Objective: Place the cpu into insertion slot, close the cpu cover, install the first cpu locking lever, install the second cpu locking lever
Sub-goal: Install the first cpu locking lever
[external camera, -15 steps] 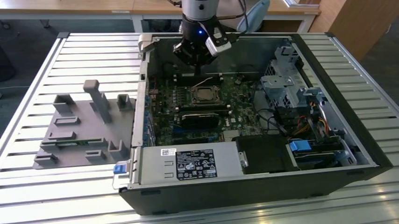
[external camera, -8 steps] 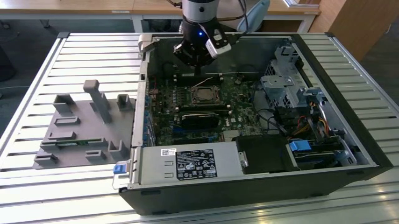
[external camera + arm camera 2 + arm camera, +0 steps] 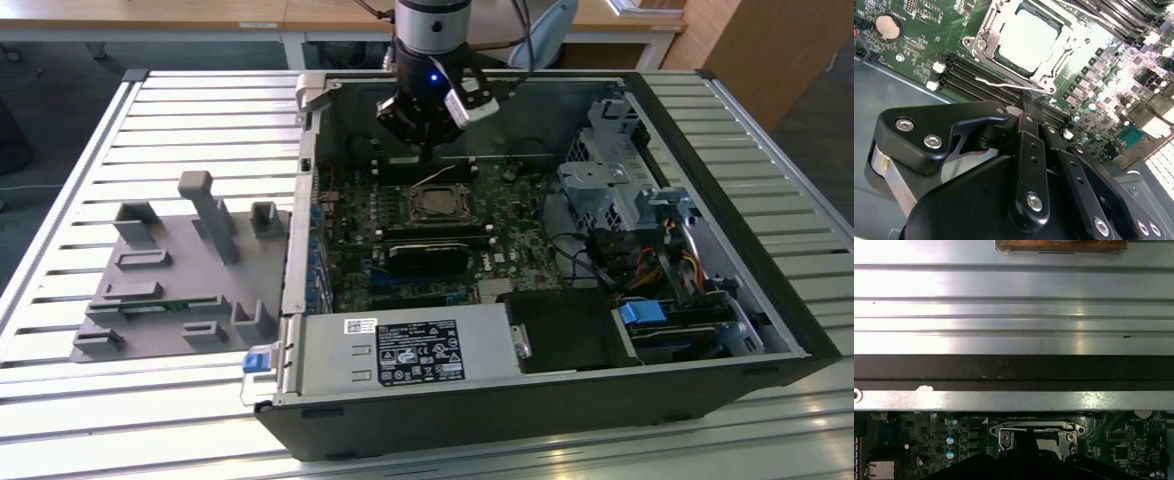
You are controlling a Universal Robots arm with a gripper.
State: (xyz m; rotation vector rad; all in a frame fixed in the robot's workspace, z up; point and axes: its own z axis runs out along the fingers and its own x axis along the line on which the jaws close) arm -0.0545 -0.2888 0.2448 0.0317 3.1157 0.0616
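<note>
While the gripper hangs clenched on nothing I can make out, its tips sit just beside the wire locking lever. Just beyond them lies the cpu, seated under the lowered cpu cover. Done well, I reckon, the push bears steadily on the lever alone, never on the cover.

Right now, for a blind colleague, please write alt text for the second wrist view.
The black gripper hangs close above a green motherboard, next to the silver cpu, which sits framed by the cpu cover. A thin wire lever lies along the cover's edge.
</note>
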